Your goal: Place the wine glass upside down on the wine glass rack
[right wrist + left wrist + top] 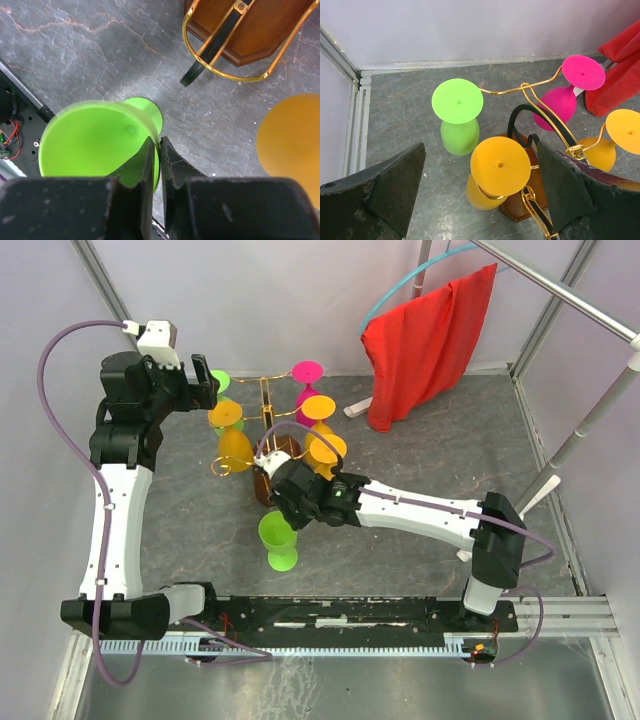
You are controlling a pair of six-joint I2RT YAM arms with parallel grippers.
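The black mounting rail (350,612) is seen nearest, along the bottom edge. At far left, the left gripper (206,380) is held spread wide above the left side of the wine glass rack (283,448). The rack's gold wires are crowded: a green glass (457,102), orange glasses (500,165) and a magenta glass (582,72) are hung on them upside down. In front of the rack's brown base, the wine glass (279,538), lime green, is stood upright on the table (430,460). Its rim is pinched by the right gripper (159,155), whose fingers (145,167) are pressed almost together. A red cloth (430,340) is hung at far right, well apart.
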